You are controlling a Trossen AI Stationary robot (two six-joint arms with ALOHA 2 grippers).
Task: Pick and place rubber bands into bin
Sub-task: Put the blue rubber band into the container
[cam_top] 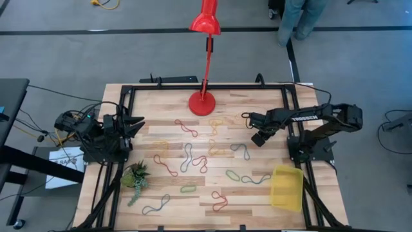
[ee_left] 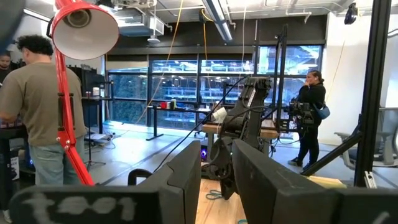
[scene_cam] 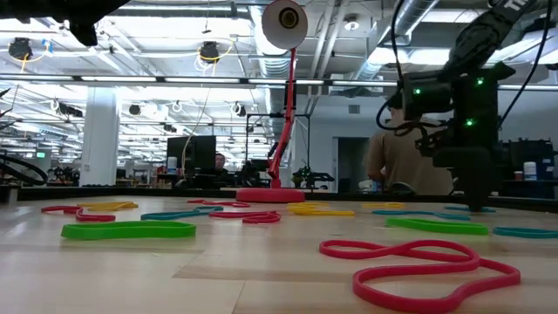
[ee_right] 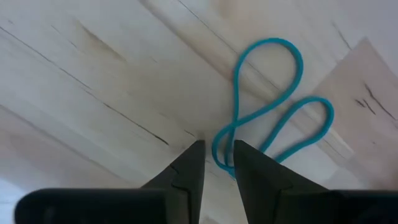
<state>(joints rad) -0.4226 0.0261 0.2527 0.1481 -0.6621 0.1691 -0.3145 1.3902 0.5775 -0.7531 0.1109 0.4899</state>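
Wooden planks form the surface point(cam_top: 257, 200), with coloured rubber bands point(cam_top: 193, 158) scattered across its middle and a red lamp point(cam_top: 205, 102) standing at 12 o'clock. At 4 o'clock, the yellow bin point(cam_top: 286, 187) sits near the edge. Reaching in from 3 o'clock, the right tool point(ee_right: 216, 163) hangs over a teal band point(ee_right: 273, 112), its fingers a narrow gap apart with one end of the loop lying between the tips; whether they pinch it cannot be told. Parked at 9 o'clock, the left tool point(ee_left: 216, 177) has its fingers slightly apart, holding nothing.
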